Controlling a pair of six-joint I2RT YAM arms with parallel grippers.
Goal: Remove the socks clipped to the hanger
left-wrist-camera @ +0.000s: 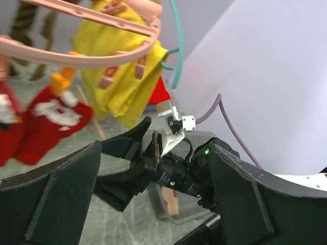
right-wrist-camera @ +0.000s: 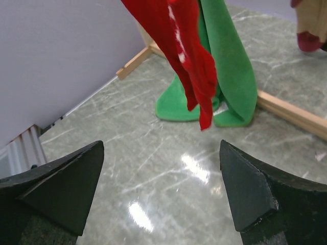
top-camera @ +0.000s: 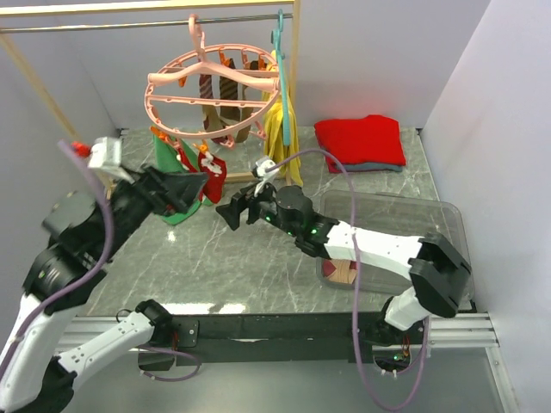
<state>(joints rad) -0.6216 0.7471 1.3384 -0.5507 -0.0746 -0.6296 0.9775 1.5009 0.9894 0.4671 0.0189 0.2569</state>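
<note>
Dangling socks (top-camera: 213, 168) over marbled table (top-camera: 258, 258), white walls (top-camera: 387, 52).

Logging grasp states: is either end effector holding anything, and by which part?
Nothing is held: the left end effector and right end effector are both open, empty.

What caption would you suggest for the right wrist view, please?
Open right gripper faces a red sock hanging before green cloth.
</note>
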